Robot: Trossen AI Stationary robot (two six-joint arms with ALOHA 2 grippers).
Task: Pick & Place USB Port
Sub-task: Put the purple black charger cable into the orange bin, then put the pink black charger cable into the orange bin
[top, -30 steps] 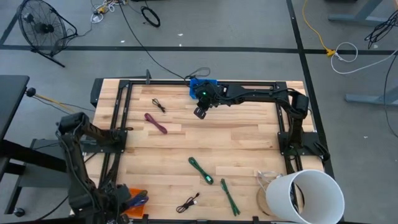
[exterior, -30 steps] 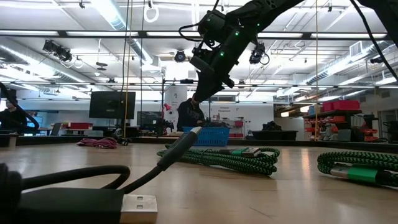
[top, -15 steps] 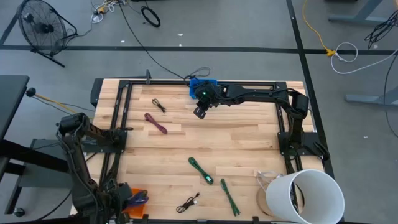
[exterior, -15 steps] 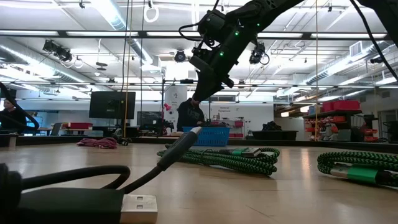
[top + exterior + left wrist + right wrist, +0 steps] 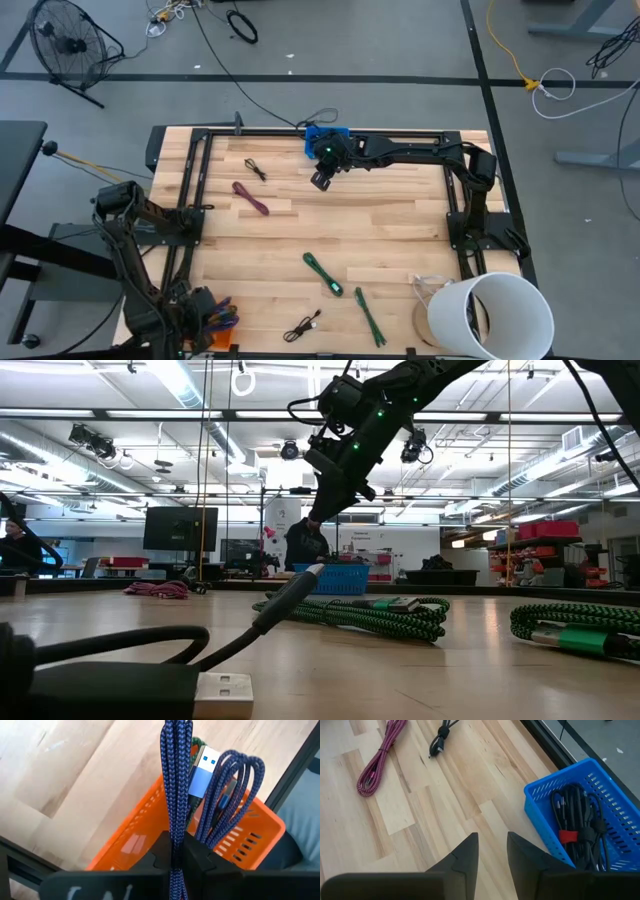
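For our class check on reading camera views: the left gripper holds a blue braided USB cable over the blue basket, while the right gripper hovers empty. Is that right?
Not quite. The left gripper holds the blue braided USB cable over an orange basket, as the left wrist view shows. The blue basket sits near the right gripper, which does hover empty.

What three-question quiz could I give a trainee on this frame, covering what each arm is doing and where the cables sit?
1. True or false: the left gripper is shut on the blue braided cable above the orange basket.
2. Which basket does the right gripper hover beside? A. orange B. blue C. none
3. Fill in: the right gripper's jaws are ____ and hold nothing.

Key
1. True.
2. B, the blue basket, which holds black cables.
3. Open; the maroon cable lies untouched on the table.
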